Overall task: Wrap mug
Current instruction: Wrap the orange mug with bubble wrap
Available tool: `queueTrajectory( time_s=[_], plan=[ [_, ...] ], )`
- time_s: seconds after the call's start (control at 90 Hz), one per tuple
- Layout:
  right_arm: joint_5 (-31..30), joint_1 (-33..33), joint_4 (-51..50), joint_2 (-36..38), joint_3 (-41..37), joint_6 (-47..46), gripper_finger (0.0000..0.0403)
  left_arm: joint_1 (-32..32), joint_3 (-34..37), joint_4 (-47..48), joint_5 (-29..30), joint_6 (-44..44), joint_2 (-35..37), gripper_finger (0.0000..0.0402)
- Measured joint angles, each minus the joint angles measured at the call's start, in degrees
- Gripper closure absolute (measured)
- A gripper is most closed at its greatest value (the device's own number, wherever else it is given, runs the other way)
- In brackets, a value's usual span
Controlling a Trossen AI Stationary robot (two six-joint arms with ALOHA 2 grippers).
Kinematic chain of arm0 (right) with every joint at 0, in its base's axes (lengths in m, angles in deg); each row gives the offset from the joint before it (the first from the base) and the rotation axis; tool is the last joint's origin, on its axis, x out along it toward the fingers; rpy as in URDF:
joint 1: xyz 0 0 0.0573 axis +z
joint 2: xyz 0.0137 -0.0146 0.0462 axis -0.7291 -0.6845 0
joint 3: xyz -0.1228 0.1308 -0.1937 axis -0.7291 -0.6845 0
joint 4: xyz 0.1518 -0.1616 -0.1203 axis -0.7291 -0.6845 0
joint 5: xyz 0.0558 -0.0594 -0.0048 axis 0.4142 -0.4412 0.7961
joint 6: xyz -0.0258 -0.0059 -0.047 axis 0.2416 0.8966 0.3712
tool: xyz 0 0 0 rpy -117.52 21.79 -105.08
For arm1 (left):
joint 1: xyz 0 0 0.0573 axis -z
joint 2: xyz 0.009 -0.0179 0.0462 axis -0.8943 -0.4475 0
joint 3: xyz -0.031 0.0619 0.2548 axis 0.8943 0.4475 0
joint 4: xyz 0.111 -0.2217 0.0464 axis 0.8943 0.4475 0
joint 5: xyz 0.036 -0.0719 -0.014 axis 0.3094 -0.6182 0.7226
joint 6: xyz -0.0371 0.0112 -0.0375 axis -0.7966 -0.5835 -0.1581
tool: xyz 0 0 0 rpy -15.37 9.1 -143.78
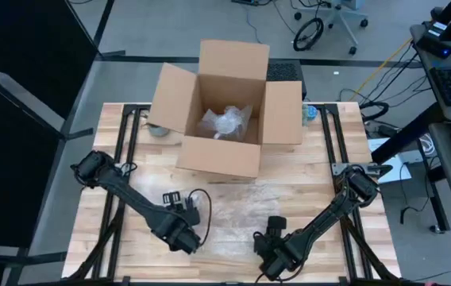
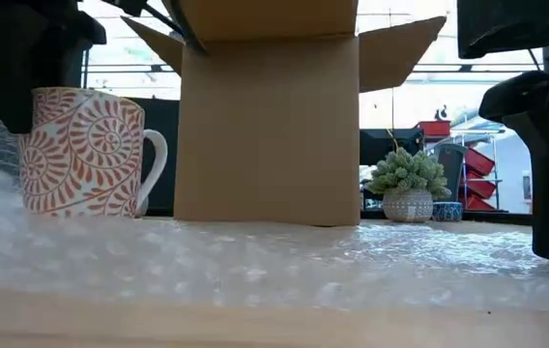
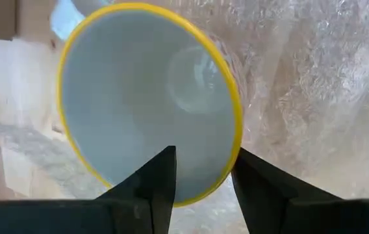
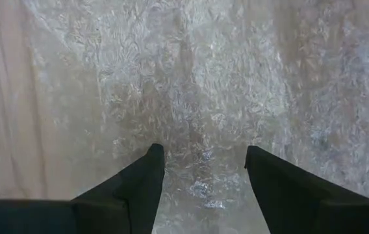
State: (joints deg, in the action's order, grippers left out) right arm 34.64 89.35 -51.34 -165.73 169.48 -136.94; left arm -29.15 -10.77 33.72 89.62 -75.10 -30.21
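Cardboard first: the big brown box [image 1: 224, 107] stands on the wooden table [image 1: 321, 195] with its flaps thrown wide and a crumple of clear wrap inside it. Just in front of the box lies my bubble-wrap sheet [image 1: 237, 210], spread flat on the planks. On that sheet, off toward the box's left corner, stands the mug [image 2: 86, 152], upright, white with an orange swirl pattern, yellow rim, handle turned toward the box. My left gripper [image 3: 202, 175] straddles the mug's rim, one finger inside and one outside. My right gripper [image 4: 204, 162] hangs over the sheet in front of the box's right half, fingers spread and holding nothing.
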Motion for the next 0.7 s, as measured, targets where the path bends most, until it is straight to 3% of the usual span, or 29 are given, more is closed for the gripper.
queueTrajectory(
  time_s=[0.3,0.522,0.7],
  plan=[
    [-0.68,0.00,0.12,-0.04,-0.02,0.08,0.0200,6.96,-0.52,5.24,4.49,-19.79,6.64,0.0269],
    [-0.92,-0.04,0.67,-0.07,-0.07,0.29,0.0200,10.74,-0.52,6.18,6.40,-31.03,7.28,0.0269],
    [-1.72,-0.01,1.11,-0.09,-0.09,0.32,0.0200,12.30,-0.51,6.21,14.79,-42.68,7.29,0.0269]
  ],
)
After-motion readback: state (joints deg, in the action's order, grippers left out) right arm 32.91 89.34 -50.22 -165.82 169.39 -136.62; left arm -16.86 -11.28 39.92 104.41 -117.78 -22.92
